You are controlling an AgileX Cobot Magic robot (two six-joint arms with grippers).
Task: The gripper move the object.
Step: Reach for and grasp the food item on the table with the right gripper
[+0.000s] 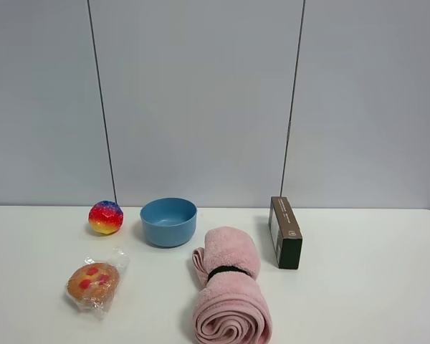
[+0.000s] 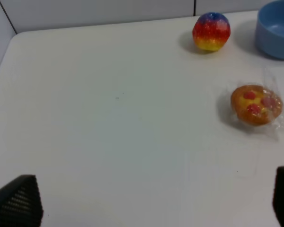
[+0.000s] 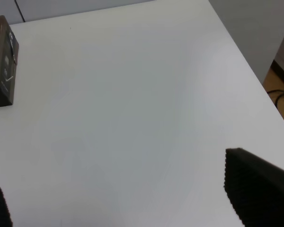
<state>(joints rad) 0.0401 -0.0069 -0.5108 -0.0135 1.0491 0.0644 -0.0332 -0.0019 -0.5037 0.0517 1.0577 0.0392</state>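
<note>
The object is a golden-brown pastry with red bits in clear wrap [image 1: 93, 282], lying on the white table at the front left. In the left wrist view it [image 2: 254, 104] lies well ahead of my left gripper [image 2: 149, 205] and off to one side. That gripper is open and empty, with only its black fingertips [image 2: 16, 201] showing wide apart. My right gripper [image 3: 128, 201] is open and empty over bare table near the table's right side. Neither gripper shows in the exterior high view.
A rainbow ball [image 1: 105, 217] sits behind the pastry, also in the left wrist view [image 2: 211, 31]. A blue bowl [image 1: 168, 221] stands beside the ball. A rolled pink towel [image 1: 229, 294] lies at front centre. A dark brown box [image 1: 284, 231] stands right of it, also in the right wrist view [image 3: 2, 61].
</note>
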